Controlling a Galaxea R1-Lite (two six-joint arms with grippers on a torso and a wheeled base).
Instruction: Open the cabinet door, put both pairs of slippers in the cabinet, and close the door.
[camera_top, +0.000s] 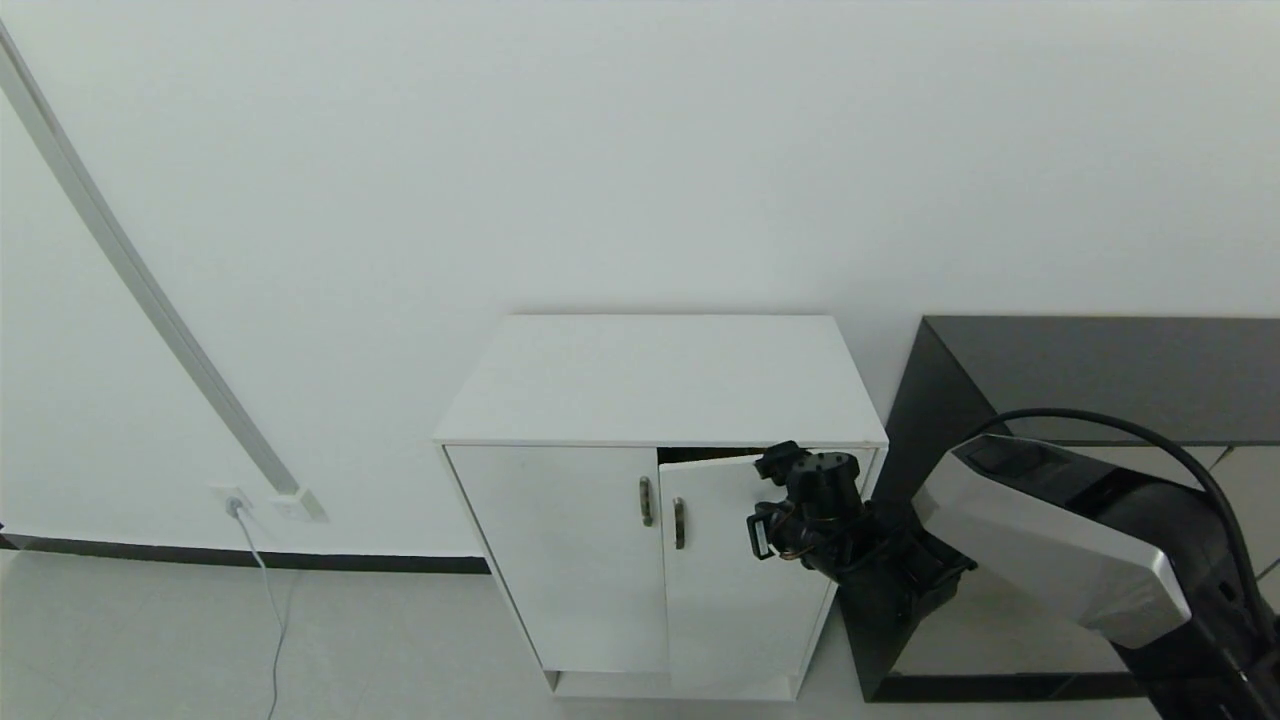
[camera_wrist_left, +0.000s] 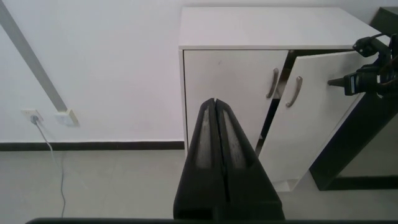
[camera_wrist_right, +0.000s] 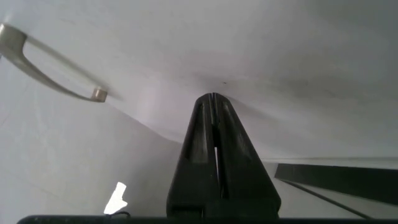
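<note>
While my right gripper (camera_wrist_right: 213, 99), fingers pressed together, sits at the ajar right door (camera_top: 735, 590) of the cabinet (camera_top: 655, 385), my left gripper (camera_wrist_left: 214, 102) hangs back, likewise closed; the dark gap hides the inside.

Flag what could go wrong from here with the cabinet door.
1. The right gripper is shut and sits close against the face of the ajar right white cabinet door, not on its curved metal handle. A push there would probably shut the door or skid off.
2. That door looks hinged on the side of the glossy black unit, where the right arm stands. A wide swing may hit the arm.
</note>
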